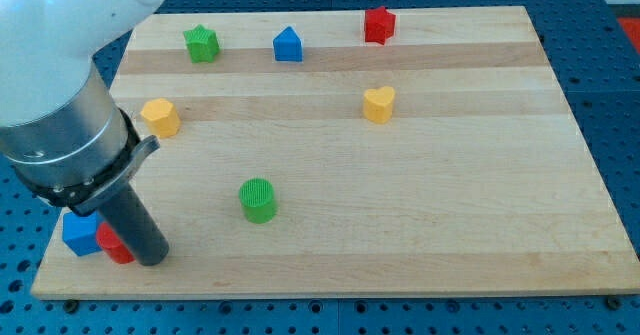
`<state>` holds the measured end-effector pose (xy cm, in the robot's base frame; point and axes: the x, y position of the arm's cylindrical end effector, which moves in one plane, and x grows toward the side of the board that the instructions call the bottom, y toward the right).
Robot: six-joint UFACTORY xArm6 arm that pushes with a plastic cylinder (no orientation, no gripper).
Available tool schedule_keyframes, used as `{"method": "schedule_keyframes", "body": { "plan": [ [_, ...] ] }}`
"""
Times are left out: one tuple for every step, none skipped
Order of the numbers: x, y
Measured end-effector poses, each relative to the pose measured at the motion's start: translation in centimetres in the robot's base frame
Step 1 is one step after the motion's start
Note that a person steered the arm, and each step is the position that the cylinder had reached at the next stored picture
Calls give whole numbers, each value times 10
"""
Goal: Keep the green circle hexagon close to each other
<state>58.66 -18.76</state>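
A green circle block [258,199] stands in the lower middle-left of the wooden board [450,215]. A yellow hexagon block [160,117] sits near the board's left edge, up and to the left of the green circle, well apart from it. My tip [150,257] rests at the board's lower left corner, left of and below the green circle. It is right beside a red block [115,247] and a blue block [81,233], which the rod partly hides.
A green star block [202,43], a blue house-shaped block [288,44] and a red star block [379,24] line the view's top. A yellow heart block [379,104] sits right of centre. The arm's large body [60,105] covers the left edge.
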Motion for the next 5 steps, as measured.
{"method": "schedule_keyframes", "body": {
  "plan": [
    [-6, 14],
    [-11, 24],
    [-12, 24],
    [-12, 24],
    [-11, 39]
  ]
}}
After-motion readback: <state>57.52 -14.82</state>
